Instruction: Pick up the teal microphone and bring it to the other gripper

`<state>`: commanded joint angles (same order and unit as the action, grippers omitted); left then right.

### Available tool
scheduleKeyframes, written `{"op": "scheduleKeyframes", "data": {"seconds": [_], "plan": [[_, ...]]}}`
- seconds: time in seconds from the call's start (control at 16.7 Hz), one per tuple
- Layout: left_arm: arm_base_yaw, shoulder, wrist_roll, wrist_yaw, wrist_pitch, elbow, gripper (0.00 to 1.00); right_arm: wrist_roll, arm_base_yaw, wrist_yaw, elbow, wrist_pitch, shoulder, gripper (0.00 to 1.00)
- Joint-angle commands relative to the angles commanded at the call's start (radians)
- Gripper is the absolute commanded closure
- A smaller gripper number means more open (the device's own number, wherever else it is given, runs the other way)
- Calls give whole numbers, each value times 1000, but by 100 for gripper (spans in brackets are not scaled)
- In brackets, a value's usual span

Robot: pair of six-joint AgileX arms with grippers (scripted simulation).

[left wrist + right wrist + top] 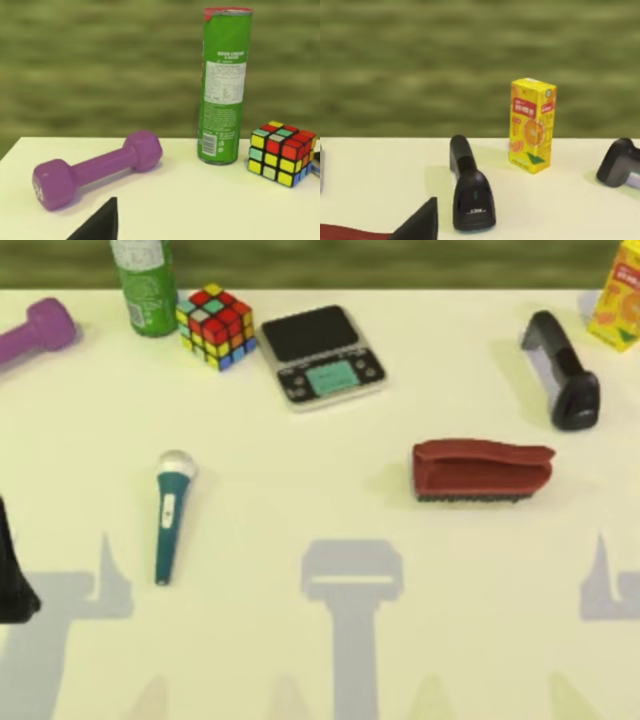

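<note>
The left gripper (pixel 12 585) is a black shape at the left edge of the table, on the near side. It holds nothing, and I cannot tell if its fingers are spread or pressed together. In the left wrist view only one black finger tip (pixel 100 225) shows. The right gripper cannot be seen from above. Just one dark finger tip (pixel 420 225) shows in the right wrist view, so I cannot tell its state either.

The teal microphone (pixel 170 520) lies flat on the table, a little to the right of the left gripper and not touching it. Its round white head points to the far side.

Farther away, on the far left, are a purple dumbbell (pixel 35 332), a green can (pixel 143 285) and a colorful cube (pixel 214 325). A kitchen scale (pixel 320 355) sits in the far middle. A red brush (pixel 480 470) lies on the right side. Behind it are a black scanner (pixel 560 370) and an orange juice box (pixel 620 305).
</note>
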<state>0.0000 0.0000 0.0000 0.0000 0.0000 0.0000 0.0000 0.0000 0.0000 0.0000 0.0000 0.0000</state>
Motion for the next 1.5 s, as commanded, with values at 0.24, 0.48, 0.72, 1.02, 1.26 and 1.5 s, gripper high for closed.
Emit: {"op": "scheduleKeyframes", "data": {"seconds": [0.24,0.48,0.72,1.02,1.26,1.5], "plan": [[-9,31,-7,0,-20,29,0,0,0,0,0,0,0,0],[-52,222,-46,-2,-125,184,0,0,0,0,0,0,0,0],[-114,576,-103,-10,-292,412,0,0,0,0,0,0,0,0],[-202,1115,-183,-19,-532,720,0,0,0,0,0,0,0,0],[-266,1460,-240,-23,-700,942,0,0,0,0,0,0,0,0],[-313,1708,-284,-26,-815,1118,0,0,0,0,0,0,0,0]]}}
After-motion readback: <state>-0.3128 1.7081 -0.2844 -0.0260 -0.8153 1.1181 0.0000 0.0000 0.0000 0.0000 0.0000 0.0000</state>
